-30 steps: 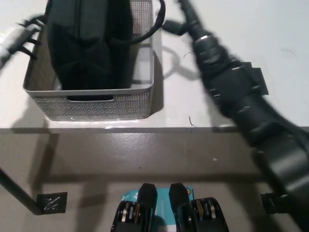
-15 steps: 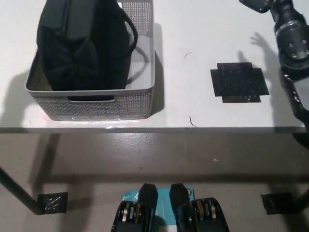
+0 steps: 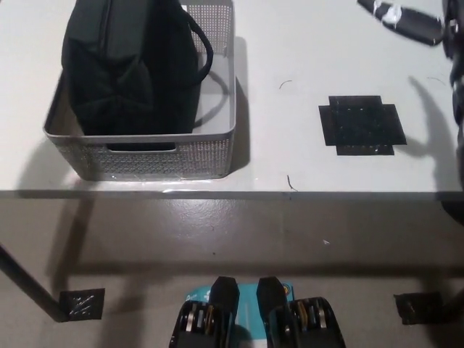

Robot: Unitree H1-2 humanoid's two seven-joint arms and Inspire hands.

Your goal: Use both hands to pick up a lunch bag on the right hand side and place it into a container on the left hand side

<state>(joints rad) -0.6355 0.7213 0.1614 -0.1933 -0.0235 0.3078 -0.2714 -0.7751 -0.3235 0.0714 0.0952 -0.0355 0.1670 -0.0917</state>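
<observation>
The black lunch bag [image 3: 130, 69] stands upright inside the grey woven container [image 3: 163, 156] on the left of the white table. Its strap [image 3: 206, 51] loops over its right side within the container. Nothing touches the bag. My black right hand [image 3: 402, 22] hovers at the top right corner, stretched out flat, open and holding nothing. Its arm [image 3: 457, 94] runs down the right edge, far from the container. My white left hand is out of the picture.
A black cross-shaped tape mark [image 3: 361, 125] lies on the table [image 3: 290, 43] to the right of the container. The table's front edge [image 3: 290, 192] crosses the middle of the picture, with floor below and a table foot [image 3: 80, 303] at lower left.
My right arm has pulled away from the container to the far right edge, uncovering the tape mark. The left hand has left the picture. The bag stays in the container.
</observation>
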